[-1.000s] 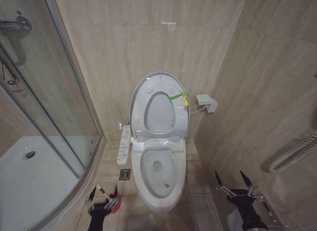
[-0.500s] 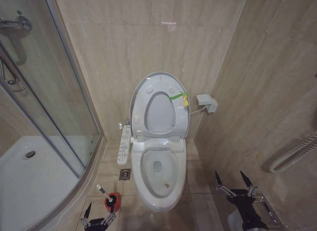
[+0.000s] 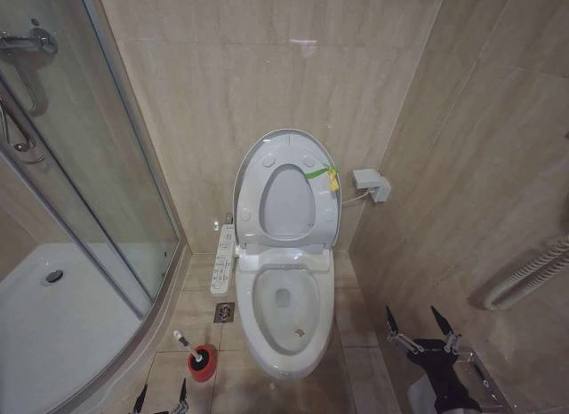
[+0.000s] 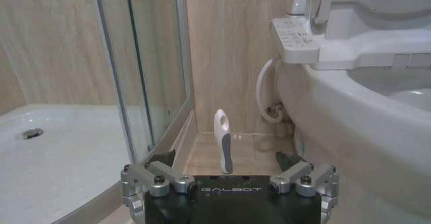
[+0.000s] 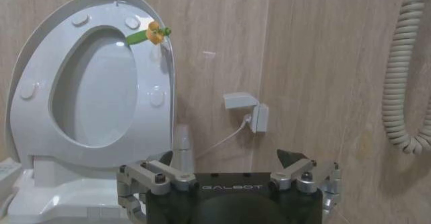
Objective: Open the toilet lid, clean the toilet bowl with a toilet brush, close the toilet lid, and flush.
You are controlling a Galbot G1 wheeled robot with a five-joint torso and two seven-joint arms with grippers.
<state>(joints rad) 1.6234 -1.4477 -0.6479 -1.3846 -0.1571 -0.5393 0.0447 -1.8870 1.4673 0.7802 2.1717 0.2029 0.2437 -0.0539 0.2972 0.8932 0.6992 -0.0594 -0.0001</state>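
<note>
- Evidently the toilet lid (image 3: 286,190) stood raised; the toilet brush (image 3: 188,346) sat ungrasped in its red holder (image 3: 202,363).
- Left gripper (image 3: 161,400), fingers apart, hung at the brush's seven o'clock; the next move called for closing on the handle.
- Right gripper (image 3: 420,327) idled, also spread.

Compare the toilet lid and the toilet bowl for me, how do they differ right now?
The toilet lid stands upright against the wall; the toilet bowl sits low on the floor, open upward. The lid carries a green-and-yellow tag on its edge; the bowl has none. The lid is a thin shell, the bowl deep. Both are white and oval.
</note>
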